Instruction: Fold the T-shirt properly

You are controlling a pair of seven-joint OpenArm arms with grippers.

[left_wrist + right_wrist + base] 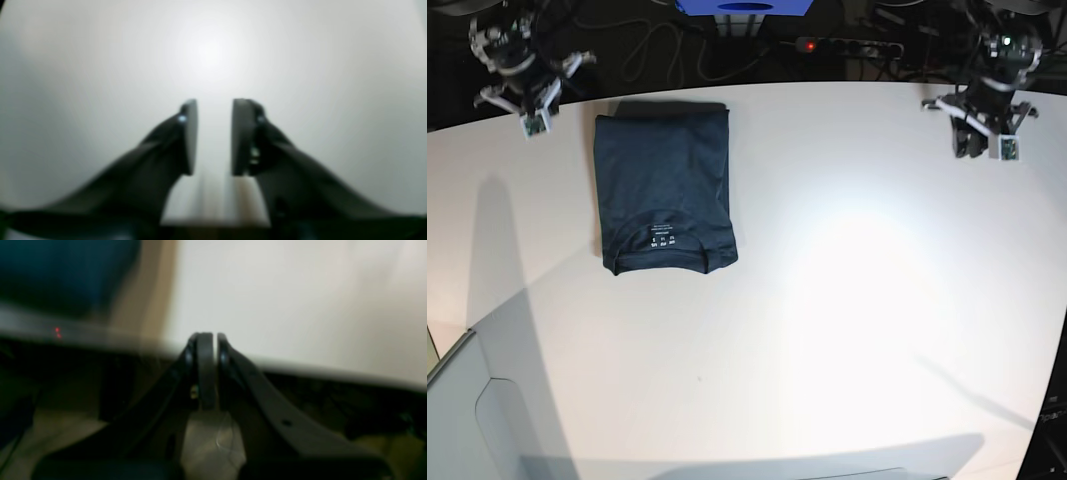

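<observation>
Navy T-shirt in base and right wrist views

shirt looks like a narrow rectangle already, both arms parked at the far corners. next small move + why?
Probably draw the right gripper back off the table, leaving the folded T-shirt as it is. The sleeves look tucked in, leaving a long rectangle with the neck label showing. That gripper sits beside the shirt's far corner with its jaws nearly shut and empty; the left gripper is open over bare table.

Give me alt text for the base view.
A folded navy T-shirt lies on a white table, neck label facing the camera. The right gripper and left gripper sit at the far corners, touching nothing.
</observation>
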